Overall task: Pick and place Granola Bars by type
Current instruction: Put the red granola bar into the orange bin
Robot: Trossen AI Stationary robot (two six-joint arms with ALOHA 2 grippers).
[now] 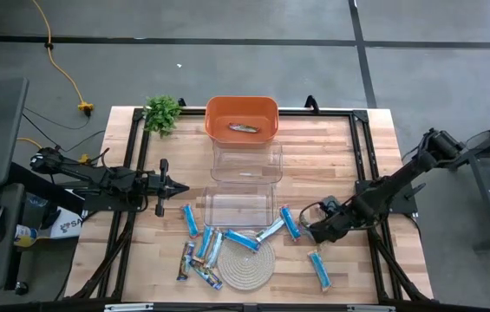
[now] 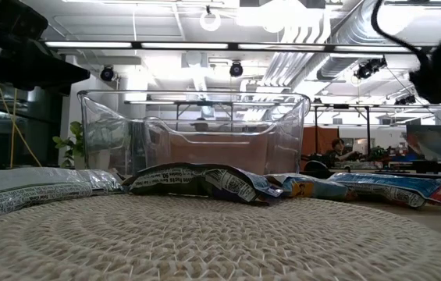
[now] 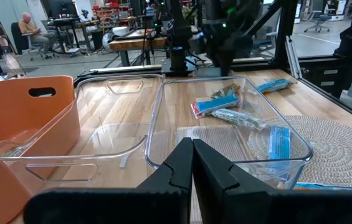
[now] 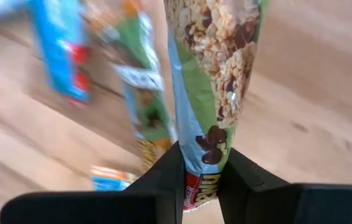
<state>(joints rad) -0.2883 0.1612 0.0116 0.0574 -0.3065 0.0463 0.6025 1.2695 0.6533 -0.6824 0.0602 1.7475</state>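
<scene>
sorting has barely begun: the orange bin (image 1: 241,115) seems to hold one bar, both clear bins (image 1: 246,163) sit empty. the right claw (image 4: 202,163) grips a granola bar (image 4: 210,74) near the loose bars (image 1: 203,247); the left claw (image 3: 192,163) waits closed.

Open-plan robotics lab: exposed ceiling ducts (image 2: 298,31), strip lights, workbenches (image 3: 144,43), seated person (image 3: 29,28) behind.

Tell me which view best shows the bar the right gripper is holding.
Right wrist view: the granola bar fills the frame, its end pinched between the right gripper's fingers. The high view shows only the right gripper low over the table, bar hidden. The low and left wrist views don't clearly show it.
</scene>
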